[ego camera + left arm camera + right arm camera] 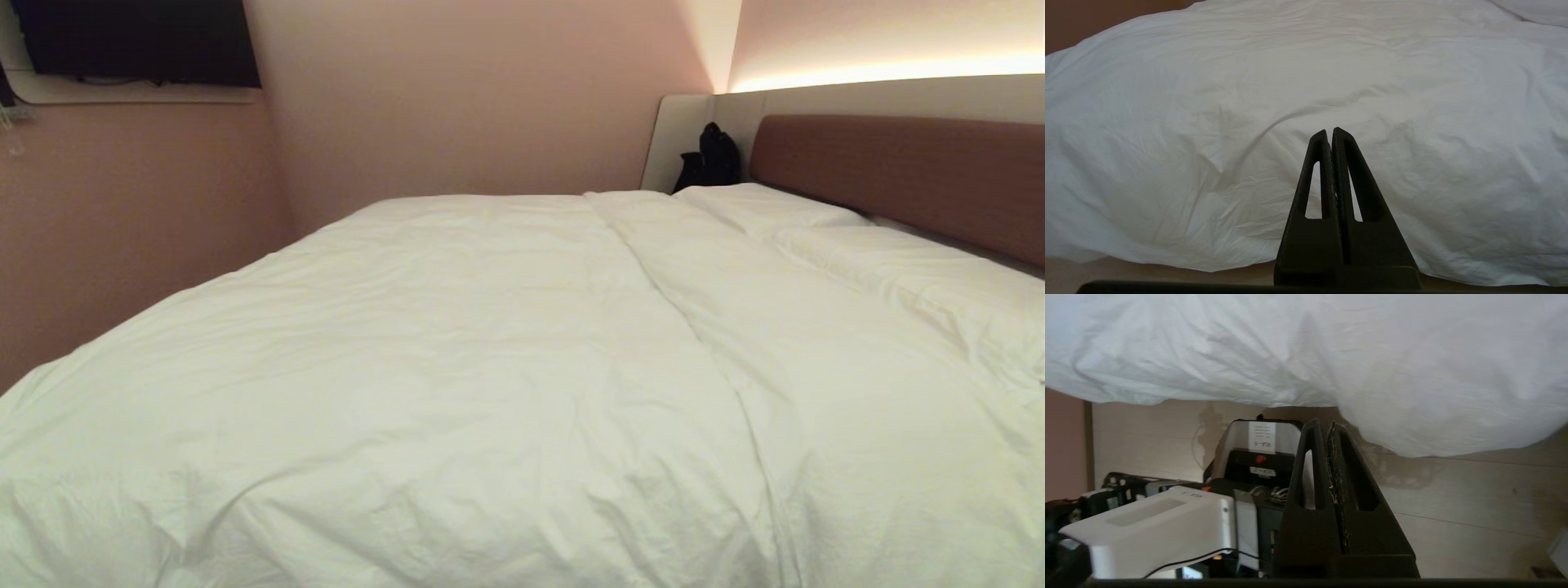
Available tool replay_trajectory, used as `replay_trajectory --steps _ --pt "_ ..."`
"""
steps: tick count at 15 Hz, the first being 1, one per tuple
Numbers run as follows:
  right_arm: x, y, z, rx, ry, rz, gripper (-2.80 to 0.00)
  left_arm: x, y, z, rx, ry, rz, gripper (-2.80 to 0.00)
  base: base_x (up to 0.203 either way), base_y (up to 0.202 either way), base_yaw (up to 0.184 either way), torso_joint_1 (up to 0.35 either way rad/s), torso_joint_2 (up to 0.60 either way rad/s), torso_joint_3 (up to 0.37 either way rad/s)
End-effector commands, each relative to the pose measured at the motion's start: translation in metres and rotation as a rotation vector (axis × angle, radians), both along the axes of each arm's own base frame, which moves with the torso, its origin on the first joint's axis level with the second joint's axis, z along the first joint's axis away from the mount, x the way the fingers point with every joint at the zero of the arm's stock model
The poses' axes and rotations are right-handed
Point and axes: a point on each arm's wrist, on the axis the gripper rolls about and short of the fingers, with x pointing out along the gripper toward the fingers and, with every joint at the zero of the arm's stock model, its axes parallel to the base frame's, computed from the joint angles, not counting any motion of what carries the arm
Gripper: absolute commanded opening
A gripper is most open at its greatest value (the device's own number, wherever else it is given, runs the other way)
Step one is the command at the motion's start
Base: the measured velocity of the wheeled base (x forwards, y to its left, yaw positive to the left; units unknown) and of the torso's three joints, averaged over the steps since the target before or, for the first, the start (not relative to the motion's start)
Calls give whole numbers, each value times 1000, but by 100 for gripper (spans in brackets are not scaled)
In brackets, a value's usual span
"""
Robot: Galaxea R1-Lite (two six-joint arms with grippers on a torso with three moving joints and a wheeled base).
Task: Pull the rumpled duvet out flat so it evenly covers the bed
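Pink-walled room, duvet (pixel 457 367) spread over bed (pixel 898 175), edge overhanging near side; my left end effector (pixel 1330 134) and right end effector (pixel 1323 426) both clenched empty, so I risk snagging fabric and dragging it crooked.

You see the bed (pixel 898 163) with its reddish-brown headboard against the wall. The white duvet (pixel 457 351) lies spread across it, lightly wrinkled, and two flat pillows (pixel 824 224) lie by the headboard.
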Motion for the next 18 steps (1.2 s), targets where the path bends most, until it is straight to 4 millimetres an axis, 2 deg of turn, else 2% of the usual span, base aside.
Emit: replay_trajectory --steps 1,5,11,16,18 --pt "-2 33 12 206 134 -175 -280 0 0 0 -1 0 0 -280 0 0 0 0 0 0" --pt "-10 76 24 260 164 -147 -280 0 0 0 -1 0 0 -280 0 0 0 0 0 0" --pt "-14 100 22 304 224 -114 -280 0 0 0 -1 0 0 -280 0 0 0 0 0 0" --pt "-24 127 33 280 201 -20 -280 0 0 0 -1 0 0 -280 0 0 0 0 0 0" --pt "-29 131 36 270 194 -19 -280 0 0 0 -1 -1 0 -280 0 0 0 0 0 0"
